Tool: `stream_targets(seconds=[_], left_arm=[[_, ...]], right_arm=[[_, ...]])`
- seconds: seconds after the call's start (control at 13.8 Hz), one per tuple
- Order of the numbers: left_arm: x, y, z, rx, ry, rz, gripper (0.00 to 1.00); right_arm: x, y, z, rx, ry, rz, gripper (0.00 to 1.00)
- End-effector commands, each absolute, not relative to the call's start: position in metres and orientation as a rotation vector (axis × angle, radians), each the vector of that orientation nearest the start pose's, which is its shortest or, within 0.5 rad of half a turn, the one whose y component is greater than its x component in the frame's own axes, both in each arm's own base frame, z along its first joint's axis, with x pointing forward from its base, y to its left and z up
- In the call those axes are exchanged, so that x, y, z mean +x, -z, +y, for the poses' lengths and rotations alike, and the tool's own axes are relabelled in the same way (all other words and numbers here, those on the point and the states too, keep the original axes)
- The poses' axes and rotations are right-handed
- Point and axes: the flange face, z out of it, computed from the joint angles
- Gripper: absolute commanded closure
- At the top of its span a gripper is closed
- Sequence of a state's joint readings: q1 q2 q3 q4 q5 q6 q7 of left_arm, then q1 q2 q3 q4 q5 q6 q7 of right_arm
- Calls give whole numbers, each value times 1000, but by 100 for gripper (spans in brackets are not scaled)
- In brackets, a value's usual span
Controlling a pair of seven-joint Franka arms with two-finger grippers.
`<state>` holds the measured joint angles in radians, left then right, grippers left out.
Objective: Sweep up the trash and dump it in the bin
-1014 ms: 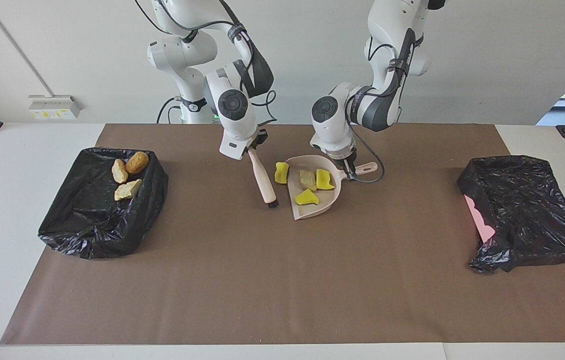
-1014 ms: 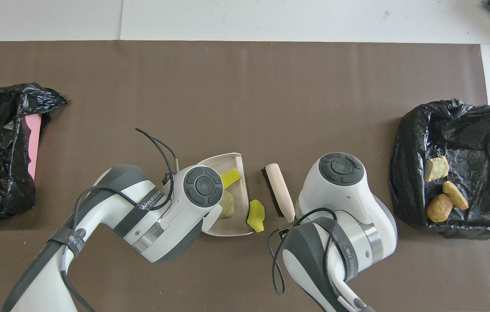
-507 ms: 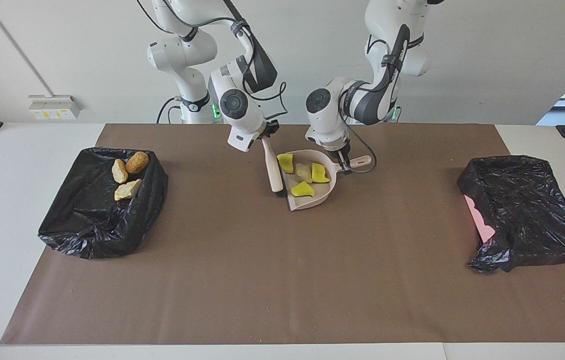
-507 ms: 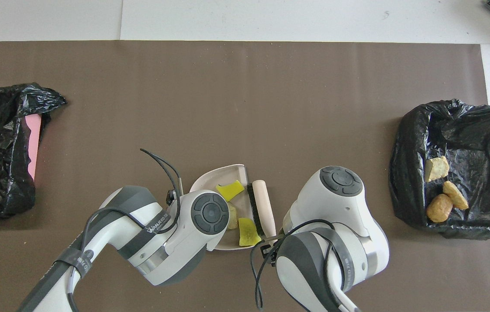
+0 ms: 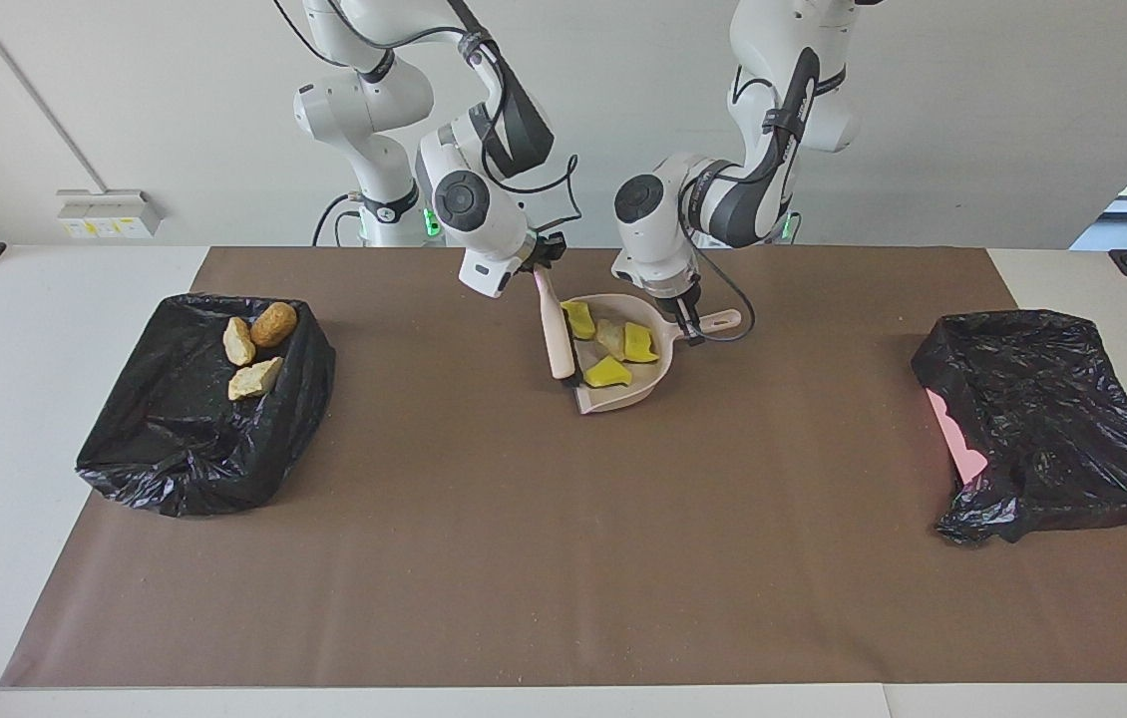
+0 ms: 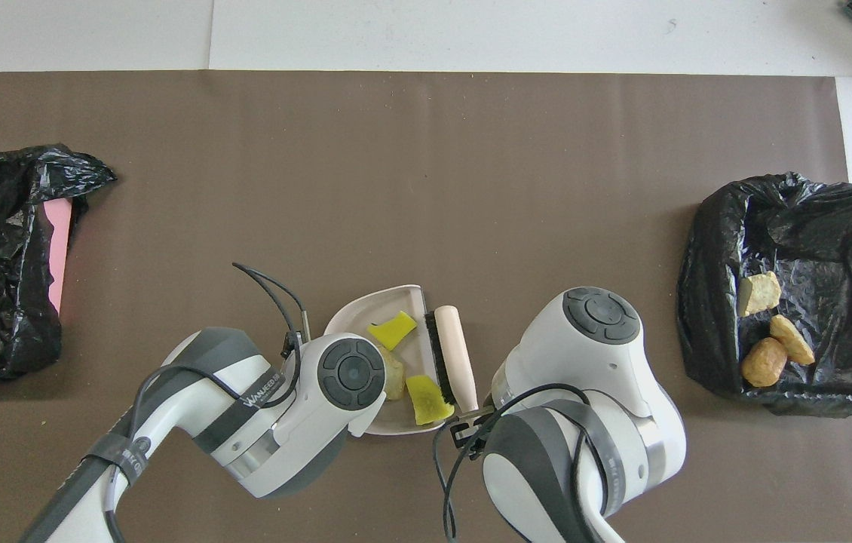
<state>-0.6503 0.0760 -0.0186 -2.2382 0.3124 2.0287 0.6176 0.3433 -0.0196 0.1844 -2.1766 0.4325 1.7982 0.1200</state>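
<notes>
Brown mat (image 5: 563, 558): covers most of the table; both grippers work over its middle, on the robots' side.
Bin with scraps (image 5: 194, 409): black-bagged, at the right arm's end of the table, well apart from the right gripper; three golden-brown bread-like pieces (image 5: 257, 346) lie in it.
Second bin (image 5: 1047, 439): black-bagged with pink showing at its edge, at the left arm's end, well apart from the left gripper.
Dustpan (image 5: 638, 391): pale pink, flat on the mat between the two grippers, its open side toward the brush.
Brush (image 5: 556, 334): pale handle slanting down from the right gripper, dark bristles at the dustpan's open edge.
Left gripper (image 5: 688, 324): closed on the dustpan's handle, at the end nearer the left arm.
Right gripper (image 5: 536, 271): clamped on the top of the brush handle, just beside the dustpan.
Trash in pan: three yellow sponge chunks (image 5: 607, 374) and a tan lump (image 5: 609, 339) lie inside the dustpan, between the grippers; one chunk touches the brush.
</notes>
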Motion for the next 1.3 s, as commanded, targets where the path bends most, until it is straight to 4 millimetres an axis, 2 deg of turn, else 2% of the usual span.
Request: stream_targets(seconds=[0.0, 0.22, 0.36, 0.43, 0.51, 0.58, 0.65, 0.8, 0.87, 1.01, 1.16, 1.23], left_arm=[[412, -322, -277, -2112, -371, 1942, 100], [445, -348, -252, -2111, -333, 1965, 100], [452, -360, -246, -2124, -301, 1952, 100], [460, -368, -241, -2143, -282, 1931, 100], [472, -376, -225, -2179, -266, 1893, 100], [478, -386, -218, -2183, -242, 1888, 100], [484, -394, -205, -2200, -229, 1869, 100], [498, -417, -160, -2279, -185, 1767, 100], [503, -429, -133, -2310, -175, 1724, 100], [516, -452, -77, -2292, -178, 1757, 100], [525, -470, -8, -2362, -190, 1681, 100], [532, -485, 24, -2344, -180, 1717, 100]], right_arm=[[407, -418, 269, -2844, -639, -314, 100], [402, -436, 259, -2954, -599, -282, 100], [388, -437, 259, -3058, -539, -96, 100], [377, -435, 264, -3074, -504, -28, 100], [360, -431, 271, -3087, -488, -21, 100], [353, -429, 275, -3100, -487, 42, 100], [343, -420, 289, -3108, -469, 95, 100], [322, -393, 318, -3114, -424, 70, 100], [315, -382, 325, -3115, -410, 72, 100], [304, -364, 336, -3110, -385, 50, 100], [297, -346, 344, -3094, -379, 68, 100], [291, -336, 351, -3099, -380, 70, 100]])
